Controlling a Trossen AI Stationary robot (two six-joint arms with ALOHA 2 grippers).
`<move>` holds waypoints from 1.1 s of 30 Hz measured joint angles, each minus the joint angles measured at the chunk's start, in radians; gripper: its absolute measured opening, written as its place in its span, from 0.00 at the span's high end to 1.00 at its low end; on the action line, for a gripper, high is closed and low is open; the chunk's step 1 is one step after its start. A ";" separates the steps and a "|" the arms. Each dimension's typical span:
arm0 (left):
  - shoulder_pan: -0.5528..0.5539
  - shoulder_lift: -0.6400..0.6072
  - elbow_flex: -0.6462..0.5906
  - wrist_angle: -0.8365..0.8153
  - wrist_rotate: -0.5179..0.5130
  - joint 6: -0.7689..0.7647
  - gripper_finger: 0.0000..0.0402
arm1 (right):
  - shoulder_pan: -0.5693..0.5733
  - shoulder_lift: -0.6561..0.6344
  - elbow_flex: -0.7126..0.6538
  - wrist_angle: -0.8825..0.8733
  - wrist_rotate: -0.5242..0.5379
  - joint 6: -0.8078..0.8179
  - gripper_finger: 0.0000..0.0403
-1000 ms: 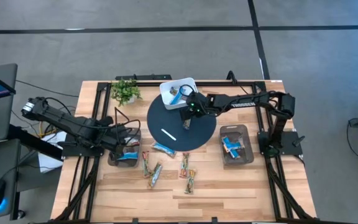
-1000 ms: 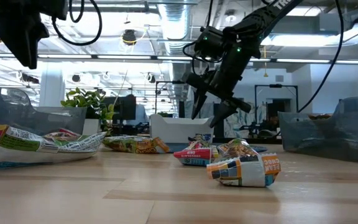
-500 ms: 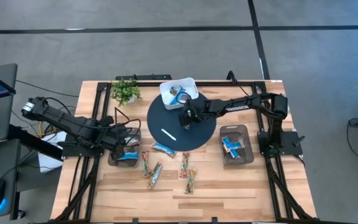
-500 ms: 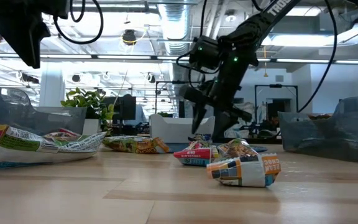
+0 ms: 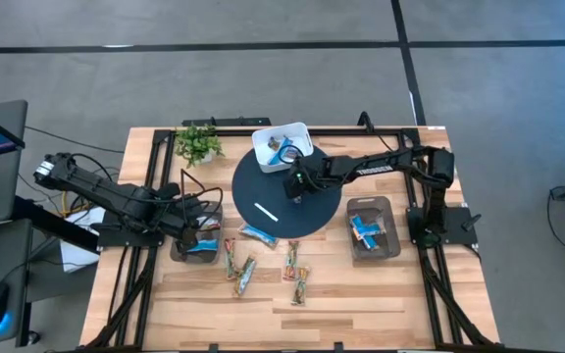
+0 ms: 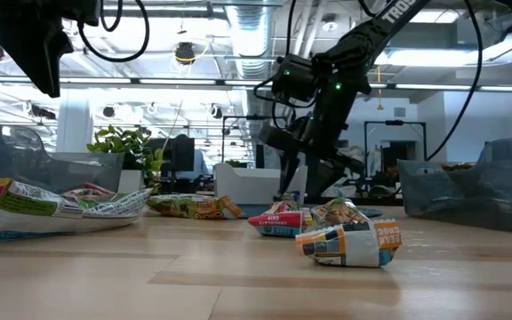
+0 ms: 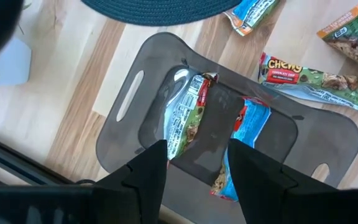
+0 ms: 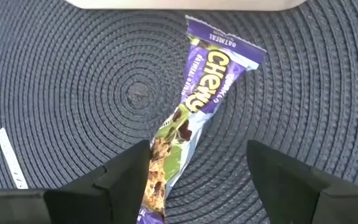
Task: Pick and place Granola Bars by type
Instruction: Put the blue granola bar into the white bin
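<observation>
A purple-and-green wrapped bar (image 8: 194, 106) lies flat on the round dark woven mat (image 5: 263, 191). My right gripper (image 8: 197, 152) is open just above it, with a finger on either side of the bar's nearer end, touching nothing; it also shows over the mat (image 5: 295, 184) and in the low view (image 6: 305, 182). My left gripper (image 7: 197, 149) is open over the left grey bin (image 7: 123, 106), which holds a white-and-green bar (image 7: 188, 115) and a blue bar (image 7: 250, 121). Several more bars lie on the wood (image 5: 245, 273), (image 5: 300, 284), (image 6: 349, 240).
A white box (image 5: 281, 145) with something blue in it sits at the mat's far edge. A thin white stick (image 8: 11, 158) lies on the mat. The right grey bin (image 5: 373, 227) holds blue bars. A small potted plant (image 5: 199, 144) stands at the far left.
My right gripper has moved away from the white box toward the table's left and near side and has come down closer to the mat, staying open. My left gripper has kept still over its bin.
</observation>
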 joint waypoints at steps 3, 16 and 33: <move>0.000 0.000 0.000 0.001 -0.003 0.000 0.59 | 0.000 0.000 0.000 -0.002 -0.002 0.000 0.40; 0.000 0.000 0.000 0.004 -0.006 0.000 0.59 | 0.002 0.000 0.000 0.040 -0.054 -0.011 0.57; 0.000 0.000 0.000 0.003 -0.014 0.000 0.59 | 0.057 0.072 0.006 0.065 -0.113 -0.008 0.70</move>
